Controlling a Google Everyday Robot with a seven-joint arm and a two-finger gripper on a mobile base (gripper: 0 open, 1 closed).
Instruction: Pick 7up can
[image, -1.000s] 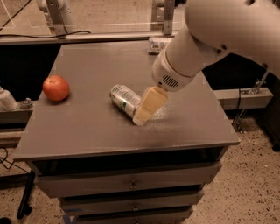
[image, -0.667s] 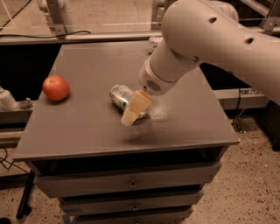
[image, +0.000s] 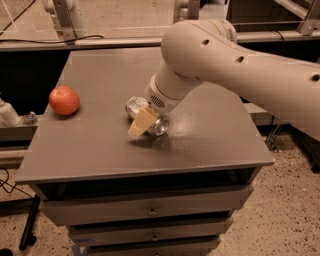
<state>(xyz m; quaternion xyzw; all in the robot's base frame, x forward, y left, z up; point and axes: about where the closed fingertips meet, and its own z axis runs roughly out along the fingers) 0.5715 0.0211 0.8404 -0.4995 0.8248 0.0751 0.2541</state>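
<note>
Gripper (image: 142, 124): tan end on the white robot arm (image: 215, 55), low over the middle of the grey cabinet top (image: 100, 155).

Change: a second ago the gripper hangs at the right end of the can. It now sits further left, across the can's near side and overlapping its body. The arm has swung in from the right and fills more of the scene.

Reading: the approach looks done and the grasp is due next. The can is not lifted.

Grip state: cannot tell whether it is spread or pinching. Contact with the can looks likely but is unconfirmed.

Small silver aluminium 7up can (image: 135, 106): on its side on the top, angled far-left to near-right.

Round red-orange fruit (image: 64, 100): well apart, near the left edge, unmoved.
</note>
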